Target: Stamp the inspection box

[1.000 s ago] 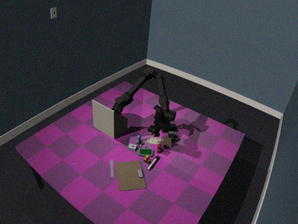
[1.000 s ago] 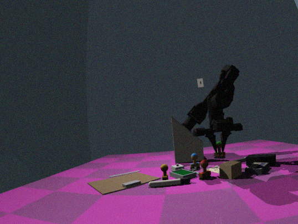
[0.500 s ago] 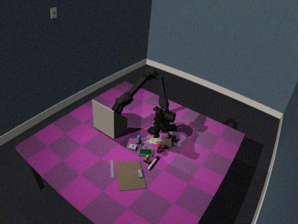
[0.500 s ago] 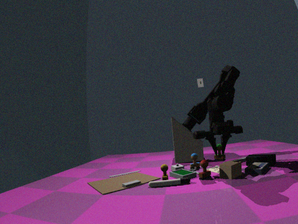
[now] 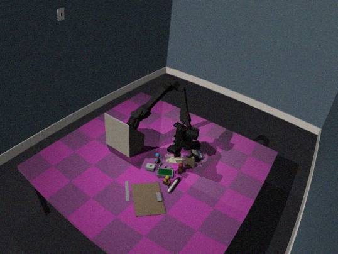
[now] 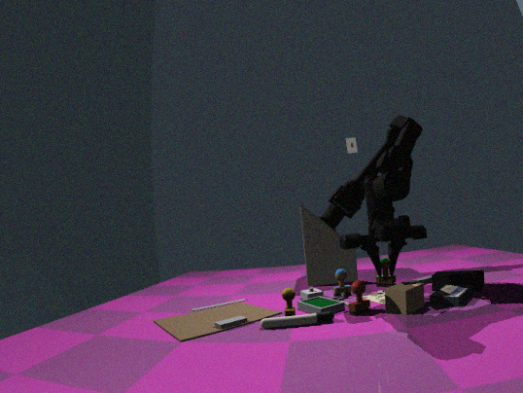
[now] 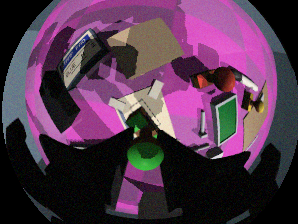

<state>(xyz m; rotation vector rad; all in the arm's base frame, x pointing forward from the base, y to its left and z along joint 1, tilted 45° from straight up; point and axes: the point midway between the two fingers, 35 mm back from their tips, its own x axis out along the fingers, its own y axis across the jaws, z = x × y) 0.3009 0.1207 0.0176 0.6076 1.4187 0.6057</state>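
My gripper (image 6: 386,271) (image 7: 145,132) is shut on the stamp with the green knob (image 6: 385,262) (image 7: 145,156), held upright. The stamp's base is low over the card (image 5: 171,159) (image 6: 373,298) (image 7: 136,98), near the dashed box outline in the wrist view; whether it touches the card I cannot tell. The base and fingers hide part of the card and box. The green ink pad (image 5: 165,172) (image 6: 321,303) (image 7: 227,120) lies open nearby. Stamps with a red knob (image 5: 181,165) (image 6: 358,288) (image 7: 224,79), a blue knob (image 5: 158,155) (image 6: 340,274) and a yellow knob (image 5: 166,178) (image 6: 288,294) stand around the pad.
A brown block (image 5: 190,162) (image 6: 404,298) (image 7: 160,45) and a labelled box (image 5: 196,154) (image 7: 80,55) stand beside the card. A white marker (image 5: 173,186) (image 6: 292,321), a small pale box (image 5: 150,166) and a brown board (image 5: 146,201) (image 6: 194,323) lie nearer the front. An upright panel (image 5: 117,135) (image 6: 318,263) stands at the left.
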